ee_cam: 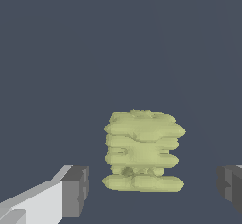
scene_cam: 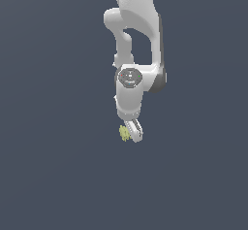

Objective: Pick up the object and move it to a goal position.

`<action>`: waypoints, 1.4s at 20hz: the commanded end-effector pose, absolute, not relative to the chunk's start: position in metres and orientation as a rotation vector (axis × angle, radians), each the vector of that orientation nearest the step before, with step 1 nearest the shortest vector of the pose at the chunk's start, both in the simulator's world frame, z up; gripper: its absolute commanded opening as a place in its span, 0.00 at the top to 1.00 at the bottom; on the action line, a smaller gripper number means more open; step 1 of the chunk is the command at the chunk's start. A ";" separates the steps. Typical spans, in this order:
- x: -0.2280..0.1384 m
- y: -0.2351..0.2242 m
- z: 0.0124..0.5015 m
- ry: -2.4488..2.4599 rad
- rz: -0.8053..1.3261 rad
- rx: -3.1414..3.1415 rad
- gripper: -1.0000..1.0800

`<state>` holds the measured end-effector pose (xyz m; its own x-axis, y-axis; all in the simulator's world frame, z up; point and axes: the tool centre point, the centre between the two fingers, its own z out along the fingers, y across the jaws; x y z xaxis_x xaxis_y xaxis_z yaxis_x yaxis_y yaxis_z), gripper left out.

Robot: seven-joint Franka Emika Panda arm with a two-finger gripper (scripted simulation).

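- Reach step, by my judgement: hand stands wide open, gripping nothing.
- Object sits between the fingers, with clear gaps on both sides.
- Exterior view shows it just beside the fingertips, low on the worktop.
- Next move likely calls for closing squarely on its ridged sides, then lifting.

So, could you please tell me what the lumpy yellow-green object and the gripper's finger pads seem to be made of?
The object looks matte and pale yellow-green, in stacked bumpy ridges; its material is unclear in this render. The finger pads look like dark grey matte blocks, possibly rubber, on glossless white fingers.
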<state>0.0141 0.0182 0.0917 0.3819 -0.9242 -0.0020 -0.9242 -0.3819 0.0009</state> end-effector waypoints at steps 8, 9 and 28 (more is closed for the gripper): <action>0.014 0.018 0.089 1.784 0.001 -2.586 0.04; 0.014 0.018 0.087 1.784 0.001 -2.586 0.04; 0.014 0.018 0.040 1.791 0.000 -2.581 1.00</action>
